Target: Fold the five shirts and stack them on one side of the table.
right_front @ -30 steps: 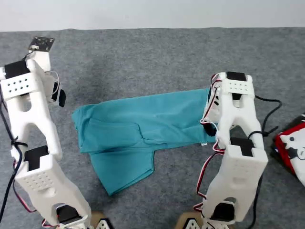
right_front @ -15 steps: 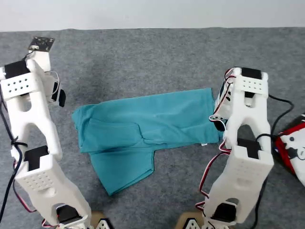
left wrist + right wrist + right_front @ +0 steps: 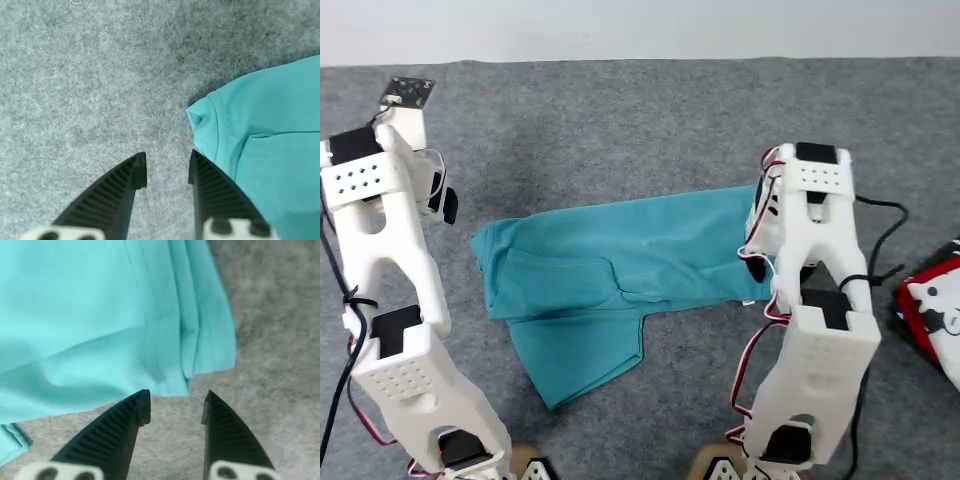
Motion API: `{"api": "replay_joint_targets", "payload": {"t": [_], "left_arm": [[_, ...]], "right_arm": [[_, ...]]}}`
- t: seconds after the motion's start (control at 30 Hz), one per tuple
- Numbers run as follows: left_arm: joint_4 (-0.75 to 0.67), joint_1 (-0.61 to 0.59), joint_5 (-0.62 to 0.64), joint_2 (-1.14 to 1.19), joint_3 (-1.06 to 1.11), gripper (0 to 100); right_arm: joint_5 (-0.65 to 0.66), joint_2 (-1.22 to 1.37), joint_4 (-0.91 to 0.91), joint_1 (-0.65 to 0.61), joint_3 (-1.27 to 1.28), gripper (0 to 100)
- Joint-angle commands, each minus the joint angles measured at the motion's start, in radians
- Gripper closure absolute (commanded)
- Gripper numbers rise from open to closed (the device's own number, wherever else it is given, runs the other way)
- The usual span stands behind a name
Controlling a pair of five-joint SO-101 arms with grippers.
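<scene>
— High view?
— The teal shirt lies partly folded on the grey table.
— Left wrist view?
— The left gripper hangs released beside that shirt's corner.
— Right wrist view?
— The right gripper, released and empty, sits at that shirt's edge.

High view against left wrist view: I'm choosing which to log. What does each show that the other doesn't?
High view adds the full outline of the teal fabric shirt, the white left arm, the white right arm and a red-and-white garment. Left wrist view adds the left gripper, open, above the grey felt mat beside the shirt's corner. Shared: the shirt and the mat.
</scene>
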Motion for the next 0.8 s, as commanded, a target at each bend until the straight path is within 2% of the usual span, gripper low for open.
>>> {"api": "replay_joint_targets", "payload": {"t": [0.0,0.2,0.6,0.77], "left_arm": [[-0.015,0.002,-0.005,-0.057,-0.004,85],[-0.014,0.000,-0.005,-0.057,-0.004,85],[-0.014,0.003,-0.005,-0.057,-0.004,85],[-0.014,0.003,-0.005,-0.057,-0.004,85]], "right_arm": [[0.008,0.019,-0.030,-0.002,-0.003,87.6],[0.003,0.073,-0.025,0.013,-0.048,98.8],[0.009,0.071,0.102,0.111,-0.270,99.0],[0.035,0.079,0.104,0.140,-0.296,99.0]]}}
